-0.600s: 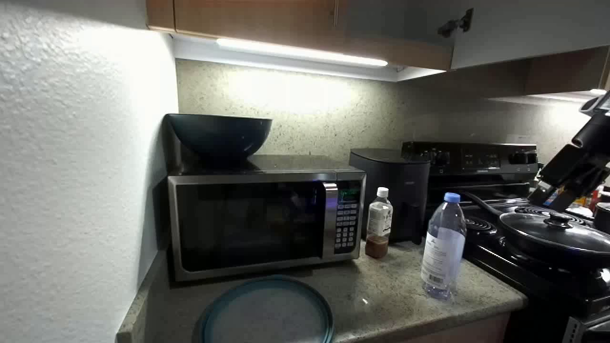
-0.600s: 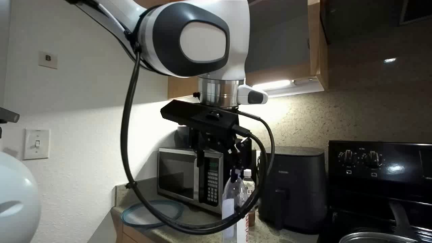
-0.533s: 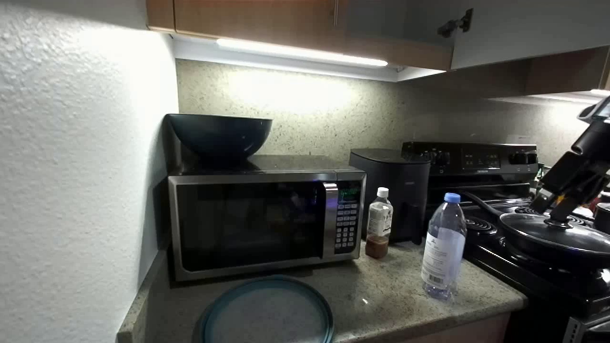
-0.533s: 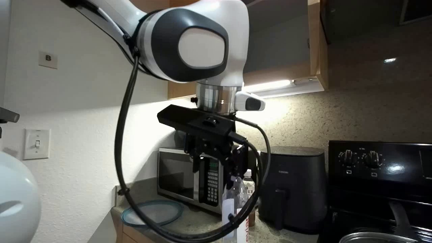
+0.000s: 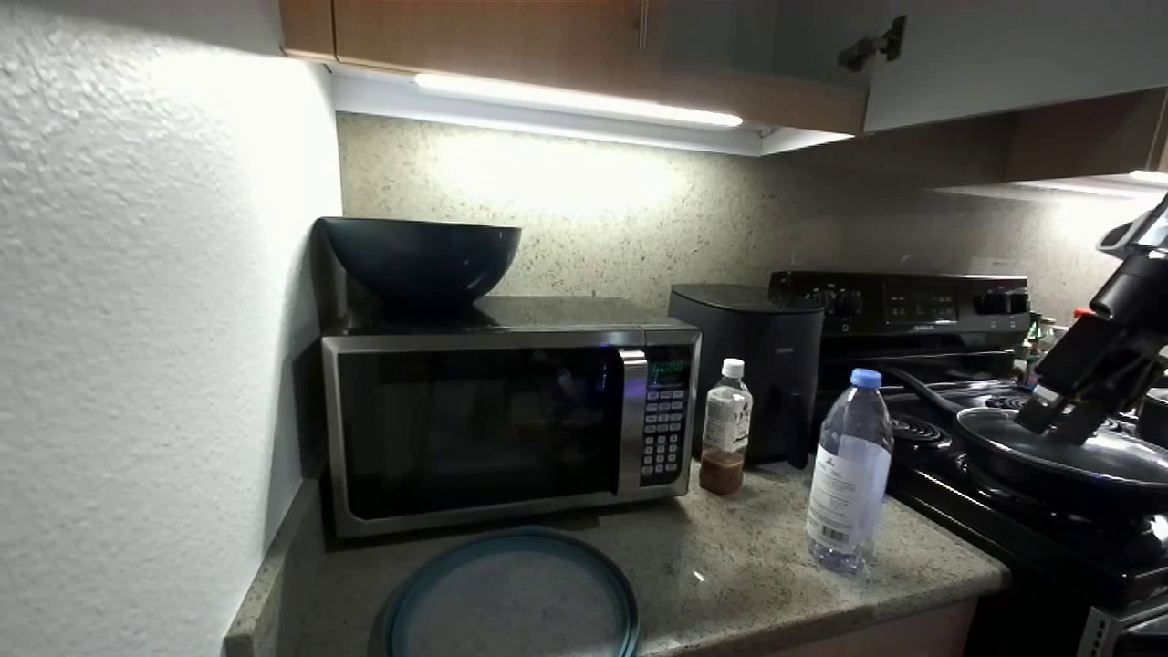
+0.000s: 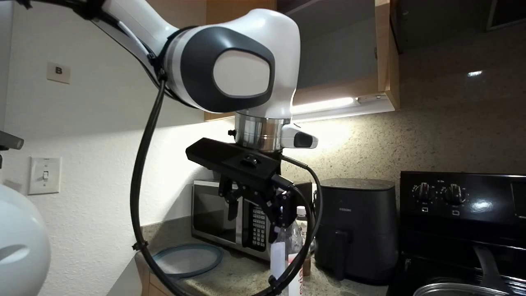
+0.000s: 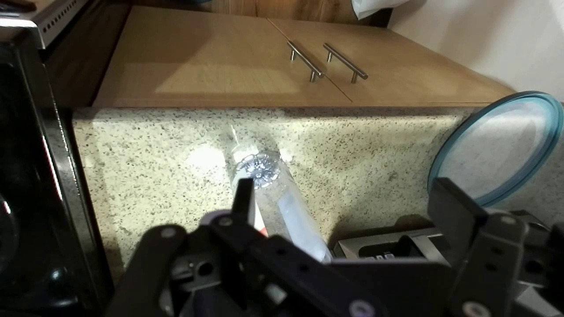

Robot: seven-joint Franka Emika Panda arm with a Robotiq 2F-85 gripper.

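My gripper (image 7: 348, 193) is open and empty, its two black fingers wide apart. It hangs pointing down in an exterior view (image 6: 252, 224). A tall clear bottle (image 5: 850, 493) with a blue cap stands upright on the counter. In the wrist view the bottle (image 7: 282, 207) lies beyond the left finger, its upper part hidden by the gripper. One finger overlaps the bottle (image 6: 277, 257) in an exterior view, but in an exterior view the gripper (image 5: 1058, 424) shows apart from it, to its right. A smaller white-capped bottle (image 5: 728, 420) with brown contents stands behind.
A microwave (image 5: 484, 429) bears a dark bowl (image 5: 420, 260). A black air fryer (image 5: 748, 383) stands beside it. A teal-rimmed round lid (image 5: 520, 593) lies on the counter (image 5: 730, 584). A lidded pan (image 5: 1113, 456) sits on the stove (image 6: 456, 205). A cupboard door (image 5: 1022, 55) stands open above.
The arm and gripper have moved down in both exterior views. The fingers look open throughout. The bottles and other things have not moved.
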